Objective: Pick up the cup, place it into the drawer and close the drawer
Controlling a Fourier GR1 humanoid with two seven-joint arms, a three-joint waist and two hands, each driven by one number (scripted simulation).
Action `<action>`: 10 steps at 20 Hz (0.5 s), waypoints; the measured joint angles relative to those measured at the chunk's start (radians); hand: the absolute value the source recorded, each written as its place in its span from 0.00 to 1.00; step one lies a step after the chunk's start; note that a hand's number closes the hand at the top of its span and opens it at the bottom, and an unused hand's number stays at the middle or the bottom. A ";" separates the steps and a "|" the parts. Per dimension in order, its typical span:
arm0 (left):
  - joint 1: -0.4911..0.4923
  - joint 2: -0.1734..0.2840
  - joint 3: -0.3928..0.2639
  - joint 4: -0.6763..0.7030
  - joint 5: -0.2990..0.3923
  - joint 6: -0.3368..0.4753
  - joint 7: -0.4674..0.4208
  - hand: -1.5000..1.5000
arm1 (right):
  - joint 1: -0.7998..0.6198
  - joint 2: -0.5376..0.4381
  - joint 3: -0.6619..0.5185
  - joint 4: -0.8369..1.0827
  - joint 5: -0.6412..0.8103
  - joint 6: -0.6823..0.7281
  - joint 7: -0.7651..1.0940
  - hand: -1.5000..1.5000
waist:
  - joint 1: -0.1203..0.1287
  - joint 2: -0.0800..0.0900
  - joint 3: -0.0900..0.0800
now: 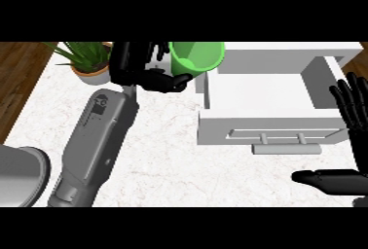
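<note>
Left robot hand (147,68) gripping green cup (197,56), potted plant (86,61) beside, open drawer (266,124) right

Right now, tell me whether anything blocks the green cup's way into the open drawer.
Nothing visible does. The left hand holds the green cup just beyond the open drawer's left wall, and the potted plant stands on the other side of the hand.
</note>
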 measured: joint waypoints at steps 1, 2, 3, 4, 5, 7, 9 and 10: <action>-0.023 -0.002 -0.008 0.009 -0.003 0.015 0.017 1.00 | 0.002 -0.003 -0.004 -0.008 -0.005 0.003 0.006 0.00 | -0.002 0.001 0.000; -0.057 -0.003 -0.017 0.026 -0.003 0.037 0.030 1.00 | -0.015 -0.004 -0.005 0.013 -0.001 0.000 -0.001 0.00 | -0.003 0.002 0.000; -0.085 -0.005 -0.038 0.043 0.008 0.071 0.041 1.00 | -0.018 -0.007 -0.007 0.012 -0.004 0.004 -0.001 0.00 | -0.006 0.002 0.000; -0.111 -0.006 -0.053 0.068 0.013 0.095 0.042 1.00 | -0.011 -0.004 -0.004 0.002 -0.005 0.004 0.002 0.00 | -0.009 0.003 0.000; -0.144 -0.006 -0.059 0.097 0.016 0.114 0.043 1.00 | -0.014 -0.005 -0.002 -0.006 -0.005 0.004 0.012 0.00 | -0.011 0.004 0.000; -0.194 -0.007 -0.084 0.159 0.050 0.156 0.042 1.00 | -0.015 -0.006 0.000 -0.005 -0.003 0.008 0.008 0.00 | -0.017 0.005 0.000; -0.245 -0.008 -0.100 0.200 0.079 0.181 0.071 1.00 | -0.016 -0.008 -0.006 0.017 -0.008 0.016 -0.009 0.00 | -0.018 0.006 0.000; -0.267 -0.008 -0.112 0.214 0.090 0.197 0.086 1.00 | -0.018 -0.015 -0.017 0.016 -0.018 0.020 -0.004 0.00 | -0.018 0.006 0.000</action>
